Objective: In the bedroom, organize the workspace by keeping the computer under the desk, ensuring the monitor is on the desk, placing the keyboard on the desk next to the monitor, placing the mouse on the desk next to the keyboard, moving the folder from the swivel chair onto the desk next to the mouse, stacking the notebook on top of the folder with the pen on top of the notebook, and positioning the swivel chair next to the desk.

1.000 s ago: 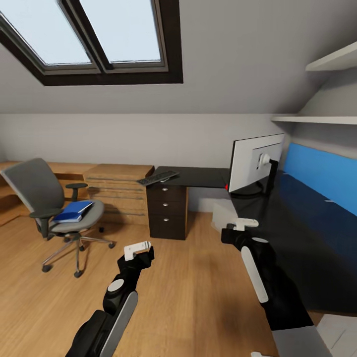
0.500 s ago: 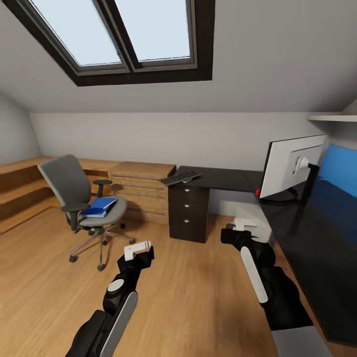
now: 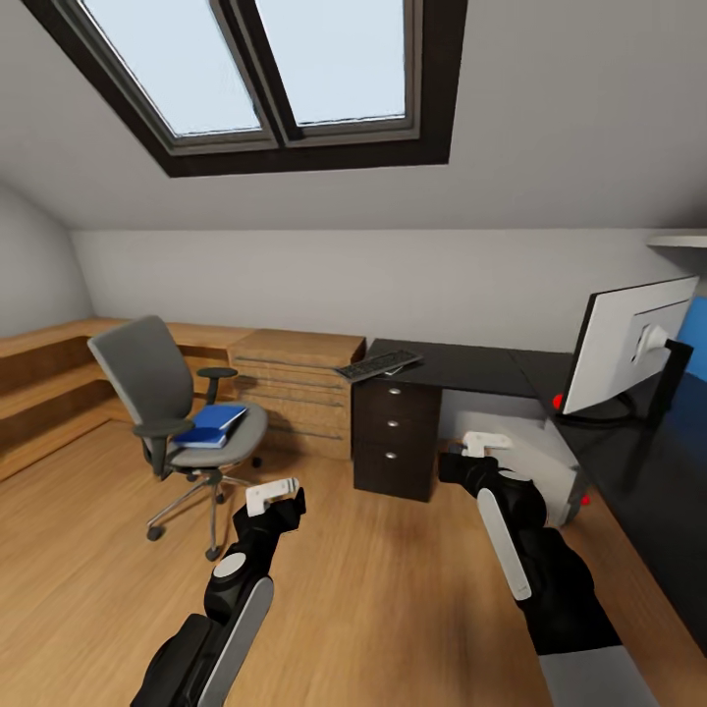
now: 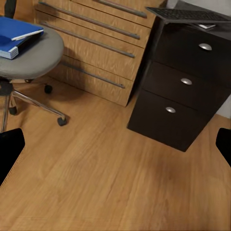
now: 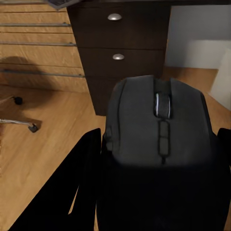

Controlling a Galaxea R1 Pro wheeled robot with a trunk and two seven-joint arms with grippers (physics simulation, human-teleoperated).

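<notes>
Our right tool (image 3: 483, 444) is closed around the black mouse (image 5: 159, 125), which sits square between the jaws in the right wrist view. Our left tool (image 3: 272, 494) hangs spread wide and carries nothing; its dark fingertips (image 4: 10, 149) frame bare oak floor. Ahead stands the black three-drawer cabinet (image 3: 395, 440), and on the black table (image 3: 462, 361) above it lies the keyboard (image 3: 378, 365), its end jutting over the edge. The monitor (image 3: 628, 346) stands on the table's right wing, its back to us.

We judge the step in hand to be carrying the mouse to the table. To do it well, we should keep it level, approach over the top and set it just beside the keyboard, clear of the edge.

Further left, the swivel chair (image 3: 167, 403) holds the blue folder (image 3: 212, 425), well apart from the table. The computer (image 3: 555, 469) is partly hidden behind our right arm. We cannot make out a notebook or pen, and the table's right end is cut off.
</notes>
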